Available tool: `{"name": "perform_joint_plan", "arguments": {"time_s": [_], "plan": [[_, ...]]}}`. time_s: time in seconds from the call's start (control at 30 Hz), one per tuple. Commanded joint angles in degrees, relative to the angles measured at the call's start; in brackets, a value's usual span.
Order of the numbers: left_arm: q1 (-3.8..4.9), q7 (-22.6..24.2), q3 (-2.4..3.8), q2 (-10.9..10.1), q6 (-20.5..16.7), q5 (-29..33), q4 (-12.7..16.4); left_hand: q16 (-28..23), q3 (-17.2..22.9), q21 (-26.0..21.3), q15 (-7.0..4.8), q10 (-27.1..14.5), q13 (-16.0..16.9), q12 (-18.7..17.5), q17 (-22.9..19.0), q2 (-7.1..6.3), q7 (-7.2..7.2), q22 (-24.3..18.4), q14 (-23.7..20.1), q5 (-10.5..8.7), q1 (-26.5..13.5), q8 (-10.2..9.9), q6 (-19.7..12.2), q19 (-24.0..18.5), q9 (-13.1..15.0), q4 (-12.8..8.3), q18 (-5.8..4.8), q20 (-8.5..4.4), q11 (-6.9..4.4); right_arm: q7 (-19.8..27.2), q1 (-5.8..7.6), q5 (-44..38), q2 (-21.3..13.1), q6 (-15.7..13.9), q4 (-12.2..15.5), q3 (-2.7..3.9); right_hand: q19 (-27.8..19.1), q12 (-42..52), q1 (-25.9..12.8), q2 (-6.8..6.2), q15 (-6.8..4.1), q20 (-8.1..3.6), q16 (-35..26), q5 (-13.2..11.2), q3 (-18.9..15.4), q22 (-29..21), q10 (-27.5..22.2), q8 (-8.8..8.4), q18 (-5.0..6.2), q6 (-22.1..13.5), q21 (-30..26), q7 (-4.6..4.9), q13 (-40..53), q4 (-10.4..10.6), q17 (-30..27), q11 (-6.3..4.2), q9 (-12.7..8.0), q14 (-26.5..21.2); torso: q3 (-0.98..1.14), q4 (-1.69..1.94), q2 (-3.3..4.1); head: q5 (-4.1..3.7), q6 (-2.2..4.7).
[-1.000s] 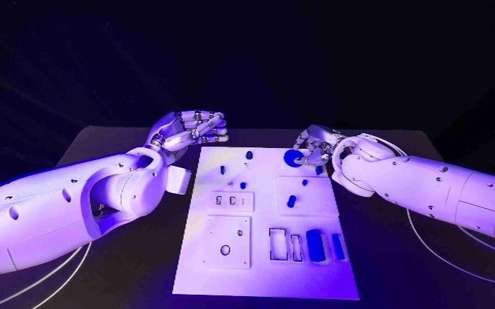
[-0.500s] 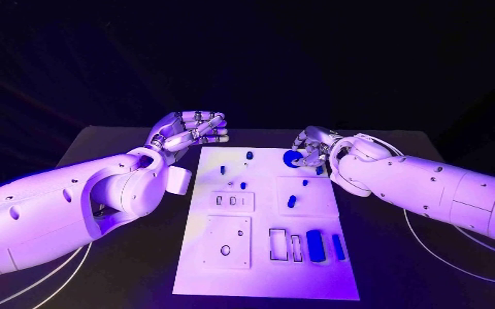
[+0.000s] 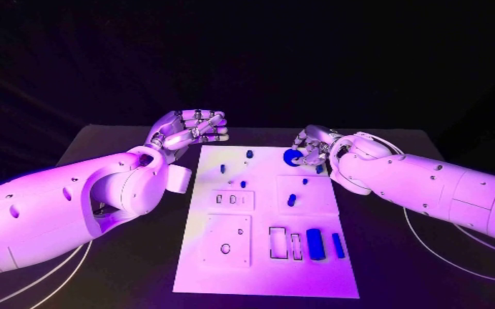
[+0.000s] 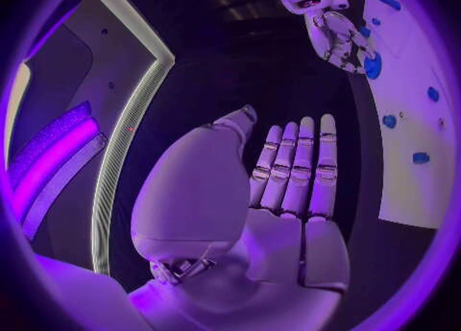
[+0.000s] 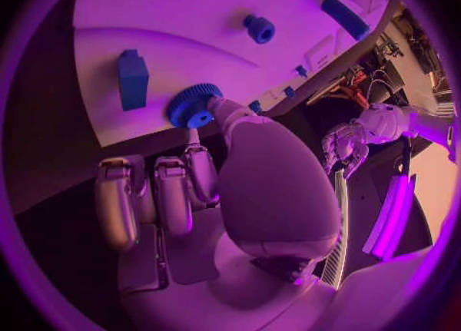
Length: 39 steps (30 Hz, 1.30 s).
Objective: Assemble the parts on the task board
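Change: Almost nothing has moved since a moment ago. The right hand (image 3: pixel 313 148) stays at the far right part of the task board (image 3: pixel 263 266), still on the blue gear (image 3: pixel 293 157). The left hand (image 3: pixel 189 131) stays in the same spot too.
What it means: I think the gear is being picked up. The job looks far from done, because other small parts still lie loose on the board.
Bench: The black bench (image 3: pixel 103 151) holds the white task board in the middle.
Task board: It is a long white plate with cut-out slots near the robot and little blue pieces dotted over it.
Left hand: It hangs over the bench just past the board's far left corner. Its fingers (image 4: pixel 298 162) are straight and side by side and hold nothing.
Right hand: Its fingers (image 5: pixel 226 112) touch the gear's rim. The other fingers are curled beside it. I cannot tell if the gear is pinched or only pushed.
Blue gear: It is round and dark blue, with tiny teeth all round its edge and a raised middle. It sits at the board's edge, near a blue block (image 5: pixel 133 77).
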Motion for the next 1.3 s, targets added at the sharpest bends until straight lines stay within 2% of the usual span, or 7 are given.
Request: {"name": "perform_joint_plan", "arguments": {"time_s": [0.03,0.2,0.27,0.5,0.67,0.87,1.3], "plan": [[0.07,0.25,0.05,0.06,0.92,0.18,0.10,-0.22,0.34,0.34,0.19,-0.02,0.02,-0.27,0.05,-0.41,1.42,-0.10,-0.40,-0.37,-0.24,-0.20,-0.43,0.24,0.08,0.10,0.76,0.06,0.46,-0.16,-0.42,-0.63,-0.21,0.52,0.42,-0.30,4.63,0.38,0.90,1.79,-0.75,-0.39,0.29,-0.24,2.77,13.60,0.50,1.34,-1.19,1.87,0.37,-0.58,3.07,-0.88,12.12,-0.59,0.55,5.25,0.04,-0.01,-0.03,-0.03,-0.03],[0.07,0.22,0.05,0.06,0.92,0.18,0.09,-0.22,0.38,0.34,0.20,-0.03,0.02,-0.27,0.07,-0.35,1.43,-0.11,-0.42,-0.36,-0.26,-0.20,-0.43,0.23,0.09,0.12,0.76,0.07,0.47,0.47,-0.42,-1.38,-0.68,-2.52,2.39,-0.29,4.83,0.57,0.36,1.62,-1.02,-0.68,0.30,0.22,4.73,13.82,0.84,1.84,-1.26,2.50,0.58,-0.86,3.34,-1.75,12.17,-0.86,0.75,5.26,0.04,-0.04,-0.04,-0.03,-0.02],[0.07,0.20,0.05,0.06,0.92,0.18,0.10,-0.22,0.42,0.34,0.21,-0.03,0.02,-0.27,0.09,-0.28,1.43,-0.11,-0.43,-0.36,-0.27,-0.20,-0.43,0.23,0.09,0.13,0.76,0.07,0.47,0.50,-0.37,-2.11,-0.90,-4.02,3.52,-0.28,4.95,0.57,-0.30,1.42,-1.08,-0.76,0.30,-0.42,5.26,13.95,0.92,1.97,-1.31,2.56,0.70,-0.92,3.37,-1.96,12.17,-0.91,0.82,5.27,0.01,-0.06,-0.06,-0.02,0.03],[0.07,0.16,0.04,0.04,0.88,0.18,0.09,-0.22,0.42,0.34,0.21,-0.03,0.02,-0.27,0.09,-0.28,1.43,-0.11,-0.43,-0.36,-0.27,-0.20,-0.43,0.23,0.09,0.13,0.76,0.07,0.47,-0.18,0.21,-7.28,-1.31,-9.28,9.34,-0.22,5.61,0.92,-1.28,0.94,-1.16,-0.86,0.33,-1.50,5.87,14.66,1.37,2.16,-1.55,2.66,1.42,-1.02,3.76,-2.39,12.25,-1.00,0.92,5.29,0.01,-0.04,-0.06,-0.09,0.15],[0.07,0.16,0.04,0.13,0.88,0.18,0.07,-0.22,0.42,0.34,0.21,-0.03,0.02,-0.27,0.09,-0.28,1.43,-0.11,-0.43,-0.36,-0.27,-0.20,-0.43,0.23,0.09,0.13,0.76,0.07,0.47,-0.91,0.51,-10.83,-0.10,-10.36,12.08,-0.20,5.85,1.03,-1.40,0.84,-1.18,-0.87,0.35,-1.60,5.98,14.92,1.50,2.18,-1.64,2.68,1.68,-1.05,3.89,-2.49,12.31,-1.02,0.93,5.30,-0.06,0.08,-0.04,-0.23,0.24],[0.07,0.17,0.04,0.26,0.92,0.18,0.04,-0.22,0.42,0.34,0.21,-0.03,0.02,-0.27,0.09,-0.28,1.43,-0.11,-0.43,-0.36,-0.27,-0.20,-0.43,0.23,0.09,0.13,0.76,0.07,0.47,-1.65,0.42,-12.89,2.57,-10.10,12.49,-0.24,5.94,0.96,-1.54,0.72,-1.20,-0.89,0.34,-1.70,6.11,15.01,1.48,2.14,-1.68,2.60,1.78,-1.05,3.82,-2.62,12.29,-1.04,0.91,5.30,-0.01,0.09,0.03,-0.07,0.15],[0.08,0.14,0.04,0.49,0.95,0.18,-0.03,-0.22,0.42,0.34,0.21,-0.03,0.02,-0.27,0.09,-0.28,1.43,-0.11,-0.43,-0.36,-0.27,-0.20,-0.43,0.23,0.09,0.13,0.76,0.07,0.47,-2.85,-0.92,-13.93,7.85,-9.19,8.25,-0.64,5.99,0.92,-1.82,0.55,-1.20,-0.91,0.34,-1.67,6.38,15.07,1.48,1.99,-1.70,2.36,1.84,-0.97,3.80,-2.77,12.26,-1.00,0.85,5.30,-0.03,0.23,0.13,0.11,0.05]]}}
